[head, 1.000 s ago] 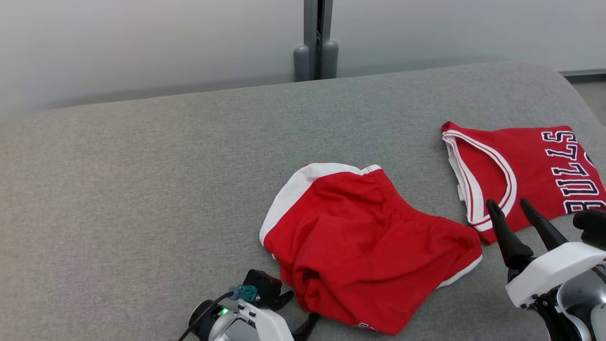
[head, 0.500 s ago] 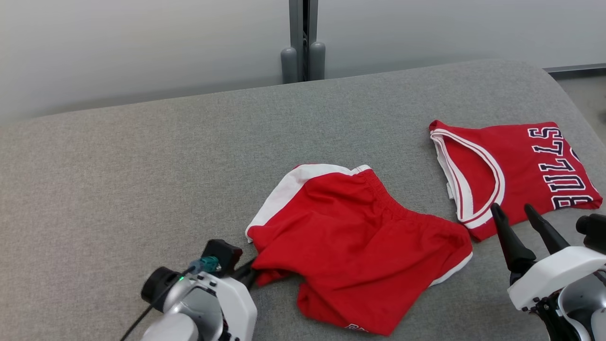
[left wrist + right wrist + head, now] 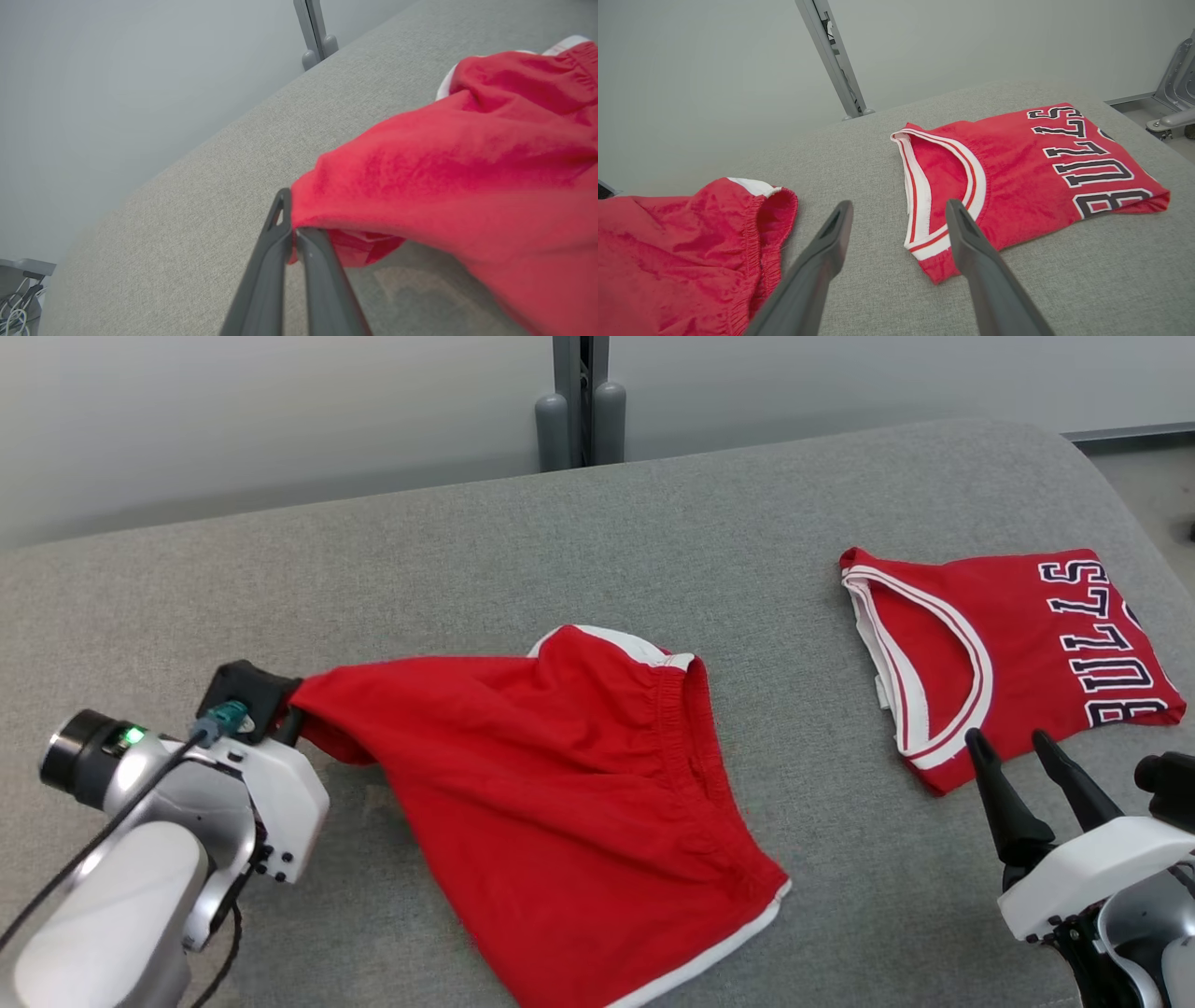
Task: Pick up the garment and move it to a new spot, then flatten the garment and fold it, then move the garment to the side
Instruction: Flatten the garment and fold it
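Garment (image 3: 579,784), red with white trim, lay mid-frame in the head view on the grey worktop (image 3: 373,579), with its left corner lifted and the rest trailing on the surface. Left tool (image 3: 292,228) was clamped on that corner. Right tool (image 3: 1005,739) sat at lower right, jaws apart and empty, near the folded jersey (image 3: 1018,644). Read as step one, pick and relocate. Next move probably calls for a set-down on bare worktop clear of the jersey, then release and spread.

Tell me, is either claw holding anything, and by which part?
The left gripper is shut on the red shorts, pinching a bunched corner of the cloth. The right gripper is open and holds nothing.
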`<state>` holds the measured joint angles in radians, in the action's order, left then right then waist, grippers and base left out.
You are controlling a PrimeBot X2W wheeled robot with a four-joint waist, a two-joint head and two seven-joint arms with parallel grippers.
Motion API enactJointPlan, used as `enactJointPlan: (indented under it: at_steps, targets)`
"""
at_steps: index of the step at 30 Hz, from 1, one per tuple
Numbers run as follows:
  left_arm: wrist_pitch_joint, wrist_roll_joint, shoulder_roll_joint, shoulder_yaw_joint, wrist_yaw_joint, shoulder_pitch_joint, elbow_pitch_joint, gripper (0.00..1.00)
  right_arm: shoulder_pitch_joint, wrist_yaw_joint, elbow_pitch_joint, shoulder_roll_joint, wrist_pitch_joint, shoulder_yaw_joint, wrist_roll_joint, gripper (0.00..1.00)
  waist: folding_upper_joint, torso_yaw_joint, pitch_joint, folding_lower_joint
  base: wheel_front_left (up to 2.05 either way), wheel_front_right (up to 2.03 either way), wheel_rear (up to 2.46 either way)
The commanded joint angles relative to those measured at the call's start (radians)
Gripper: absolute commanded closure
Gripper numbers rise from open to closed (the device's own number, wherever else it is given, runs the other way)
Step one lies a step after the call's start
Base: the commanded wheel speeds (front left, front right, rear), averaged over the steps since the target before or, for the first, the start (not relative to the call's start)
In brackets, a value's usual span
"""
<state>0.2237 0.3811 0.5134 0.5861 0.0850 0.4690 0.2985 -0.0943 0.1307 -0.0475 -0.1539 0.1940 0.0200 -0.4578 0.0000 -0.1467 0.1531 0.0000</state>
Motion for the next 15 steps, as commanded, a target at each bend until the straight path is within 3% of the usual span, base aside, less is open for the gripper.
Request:
enactJointPlan:
  at_steps: [1,6,7,8,9,15]
  targets:
    - [-0.007,-0.003,0.009,-0.008,-0.001,0.022,0.008,1.00,-0.011,0.000,0.000,-0.004,-0.007,0.002,0.005,0.00,0.0000,0.000,0.007,0.0000,0.00,0.00,0.00]
    - [-0.042,-0.010,0.007,-0.020,-0.013,0.091,0.088,1.00,-0.024,0.000,-0.010,0.002,-0.007,-0.009,0.012,0.00,0.0000,0.004,0.027,0.0000,0.00,0.00,0.00]
    - [-0.056,-0.009,-0.002,-0.017,-0.018,0.103,0.108,0.95,-0.028,0.000,-0.013,0.003,-0.008,-0.012,0.012,0.00,0.0000,0.004,0.030,0.0000,0.00,0.00,0.00]
    - [-0.072,0.002,-0.019,-0.017,-0.028,0.111,0.129,0.76,-0.032,0.000,-0.016,0.003,-0.010,-0.013,0.011,0.00,0.0000,0.004,0.032,0.0000,0.00,0.00,0.00]
    - [-0.084,0.006,-0.025,-0.015,-0.036,0.118,0.152,0.00,-0.036,0.000,-0.018,0.003,-0.011,-0.015,0.011,0.00,0.0000,0.003,0.033,0.0000,0.00,0.00,0.00]
    - [-0.144,0.032,-0.081,-0.004,-0.057,0.105,0.269,0.00,-0.029,0.000,-0.043,-0.001,-0.011,-0.014,0.014,0.00,0.0000,0.012,0.012,0.0000,0.00,0.00,0.00]
